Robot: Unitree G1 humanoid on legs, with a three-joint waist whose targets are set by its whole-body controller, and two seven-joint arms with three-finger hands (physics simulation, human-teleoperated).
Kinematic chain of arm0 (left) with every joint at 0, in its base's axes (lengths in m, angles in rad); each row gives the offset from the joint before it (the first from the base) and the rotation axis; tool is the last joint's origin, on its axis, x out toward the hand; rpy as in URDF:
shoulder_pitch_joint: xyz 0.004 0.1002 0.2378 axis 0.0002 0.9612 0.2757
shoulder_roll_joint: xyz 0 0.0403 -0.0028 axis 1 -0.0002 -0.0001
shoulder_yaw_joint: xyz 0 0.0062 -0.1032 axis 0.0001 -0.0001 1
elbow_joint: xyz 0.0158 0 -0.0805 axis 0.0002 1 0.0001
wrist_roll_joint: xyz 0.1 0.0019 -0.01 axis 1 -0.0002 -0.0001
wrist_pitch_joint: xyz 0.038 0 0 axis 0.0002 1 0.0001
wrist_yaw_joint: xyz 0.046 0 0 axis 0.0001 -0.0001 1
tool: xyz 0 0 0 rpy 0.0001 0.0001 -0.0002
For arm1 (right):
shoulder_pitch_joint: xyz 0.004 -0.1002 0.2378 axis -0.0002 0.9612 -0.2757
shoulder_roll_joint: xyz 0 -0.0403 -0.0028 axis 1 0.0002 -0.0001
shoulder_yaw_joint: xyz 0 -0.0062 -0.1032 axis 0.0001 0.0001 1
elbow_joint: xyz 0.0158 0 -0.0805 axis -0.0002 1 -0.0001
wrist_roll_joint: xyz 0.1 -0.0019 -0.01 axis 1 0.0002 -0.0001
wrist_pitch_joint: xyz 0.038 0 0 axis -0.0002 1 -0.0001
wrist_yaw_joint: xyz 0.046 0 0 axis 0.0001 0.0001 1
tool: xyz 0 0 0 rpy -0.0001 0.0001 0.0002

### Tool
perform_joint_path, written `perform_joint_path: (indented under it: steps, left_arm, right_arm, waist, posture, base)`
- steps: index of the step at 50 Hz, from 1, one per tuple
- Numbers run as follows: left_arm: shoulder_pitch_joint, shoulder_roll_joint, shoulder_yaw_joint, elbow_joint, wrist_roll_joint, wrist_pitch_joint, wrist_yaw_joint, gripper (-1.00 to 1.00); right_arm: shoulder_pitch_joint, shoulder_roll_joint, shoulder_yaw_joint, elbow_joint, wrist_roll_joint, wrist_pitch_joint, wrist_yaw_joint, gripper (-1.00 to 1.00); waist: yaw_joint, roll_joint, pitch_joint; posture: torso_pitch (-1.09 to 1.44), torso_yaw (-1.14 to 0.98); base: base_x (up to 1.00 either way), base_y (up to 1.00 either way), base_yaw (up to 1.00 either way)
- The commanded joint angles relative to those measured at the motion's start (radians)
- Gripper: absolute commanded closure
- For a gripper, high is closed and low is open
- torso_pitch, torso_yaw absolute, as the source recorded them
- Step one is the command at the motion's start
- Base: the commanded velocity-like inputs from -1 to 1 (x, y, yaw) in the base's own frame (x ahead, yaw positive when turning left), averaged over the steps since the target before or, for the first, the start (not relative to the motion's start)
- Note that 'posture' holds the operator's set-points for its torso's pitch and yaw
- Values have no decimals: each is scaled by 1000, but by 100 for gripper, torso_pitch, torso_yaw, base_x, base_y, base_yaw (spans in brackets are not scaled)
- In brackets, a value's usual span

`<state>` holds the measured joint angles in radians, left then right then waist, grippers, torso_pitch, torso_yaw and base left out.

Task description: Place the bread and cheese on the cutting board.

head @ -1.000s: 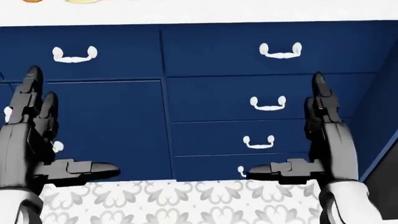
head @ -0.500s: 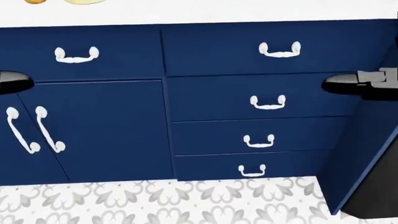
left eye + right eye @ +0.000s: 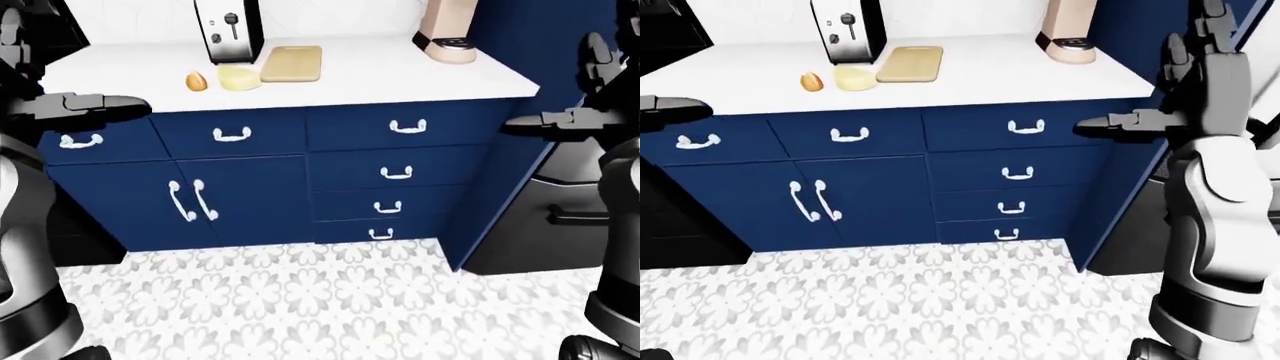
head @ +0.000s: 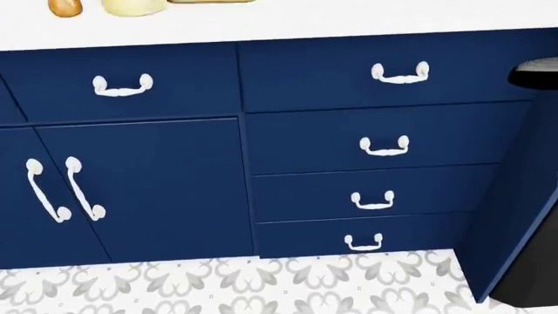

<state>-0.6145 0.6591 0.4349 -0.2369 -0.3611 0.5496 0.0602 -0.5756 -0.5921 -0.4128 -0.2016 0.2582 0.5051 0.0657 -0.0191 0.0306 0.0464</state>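
Note:
A small brown bread roll [image 3: 197,81] and a pale yellow piece of cheese [image 3: 238,77] lie side by side on the white counter [image 3: 380,71]. A light wooden cutting board [image 3: 292,63] lies just right of the cheese. All three are far from me, across the floor. My left hand [image 3: 60,75] is raised at the left edge of the left-eye view, open and empty. My right hand [image 3: 1165,82] is raised at the right of the right-eye view, open and empty, thumb pointing left. In the head view only the bread [image 4: 65,6], the cheese [image 4: 133,6], the cutting board's near edge and my right thumb tip show.
A toaster [image 3: 228,30] stands behind the cheese and a coffee machine [image 3: 447,34] at the counter's right end. Blue cabinet doors and drawers [image 3: 395,172] lie below the counter. A black appliance [image 3: 560,217] stands to the right. The floor [image 3: 300,300] is patterned tile.
Both hands have risen out of the head view, leaving only the right thumb tip at its right edge. The camera has shifted, bringing the counter edge, bread and cheese further into view.

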Motion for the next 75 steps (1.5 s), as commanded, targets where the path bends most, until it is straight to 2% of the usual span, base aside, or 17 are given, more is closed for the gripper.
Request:
perform_joint_path:
  steps: [1, 4, 7, 8, 23, 31, 34, 36, 46, 50, 51, 53, 58, 61, 63, 65, 75]
  left_arm:
    - [-23, 24, 21, -18, 7, -31, 11, -100]
    - [-20, 25, 22, -19, 8, -32, 12, -100]
    - [-19, 27, 21, -25, 8, -29, 11, -100]
    - [-20, 26, 21, -24, 8, -28, 11, -100]
    - [-21, 28, 20, -22, 19, -34, 8, -100]
    - [-28, 34, 22, -19, 21, -32, 7, -100]
    - [-32, 34, 21, -14, 22, -34, 7, -100]
    - [-29, 34, 21, -17, 21, -33, 7, -100]
    - [-29, 39, 25, -21, 17, -27, 10, -100]
    - [-32, 42, 24, -22, 15, -24, 11, -100]
    - [-32, 43, 25, -22, 14, -24, 11, -100]
    - [-34, 44, 24, -22, 15, -24, 12, -100]
    - [-36, 43, 22, -25, 15, -21, 12, -100]
    - [-32, 42, 22, -26, 16, -24, 10, -100]
    - [-36, 43, 22, -24, 17, -24, 10, -100]
    - [-35, 42, 18, -26, 19, -24, 9, -100]
    - [-51, 55, 21, -27, 19, -16, 8, -100]
  right_arm:
    - [-34, -15, 1, -33, 3, -27, 5, -100]
    - [-32, -13, 1, -38, 2, -24, 6, -100]
    - [-35, -17, -4, -38, 5, -17, 6, -100]
    - [-37, -20, -6, -38, 7, -15, 6, -100]
    - [-35, -18, -3, -41, 10, -17, 3, -100]
    - [-41, -25, -5, -38, 14, -12, 3, -100]
    - [-42, -27, -6, -40, 15, -8, 3, -100]
    - [-41, -27, -7, -41, 16, -7, 2, -100]
    - [-44, -31, -8, -38, 22, -5, 0, -100]
    - [-44, -32, -9, -36, 24, -7, -1, -100]
    - [-45, -32, -8, -35, 25, -8, -1, -100]
    - [-45, -33, -8, -35, 25, -7, -1, -100]
    - [-46, -33, -8, -32, 26, -9, -2, -100]
    - [-47, -36, -11, -32, 29, -7, -2, -100]
    - [-44, -34, -11, -32, 31, -8, -3, -100]
    - [-39, -31, -11, -31, 31, -12, -4, -100]
    - [-47, -41, -14, -29, 41, -8, -6, -100]
  waist:
    - [4, -18, -16]
    - [-7, 4, -9]
    - [-12, 86, -13]
    - [-6, 42, 0]
    - [33, -67, -14]
    - [12, -57, -12]
    - [1, -11, -1]
    - [1, 55, -28]
    - [25, -25, -2]
    - [31, -97, -17]
    - [20, -64, -15]
    - [21, -84, -17]
    - [10, -50, -14]
    - [1, 6, -13]
    - [-1, 64, -49]
    - [7, 59, -10]
    - [27, -11, -18]
  posture:
    - [0, 0]
    - [0, 0]
    - [0, 0]
    - [0, 0]
    - [0, 0]
    - [0, 0]
    - [0, 0]
    - [0, 0]
    - [0, 0]
    - [0, 0]
    - [0, 0]
    - [0, 0]
    - [0, 0]
    - [0, 0]
    - [0, 0]
    - [0, 0]
    - [0, 0]
  base:
    - [25, 43, 0]
    - [26, 43, 0]
    - [26, 44, 0]
    - [26, 43, 0]
    - [26, 37, 0]
    - [26, 29, 0]
    - [26, 30, 0]
    - [26, 34, 0]
    - [26, 34, 0]
    - [26, 33, 0]
    - [27, 30, 0]
    - [26, 31, 0]
    - [26, 30, 0]
    - [27, 30, 0]
    - [26, 25, 0]
    - [26, 19, 0]
    - [26, 11, 0]
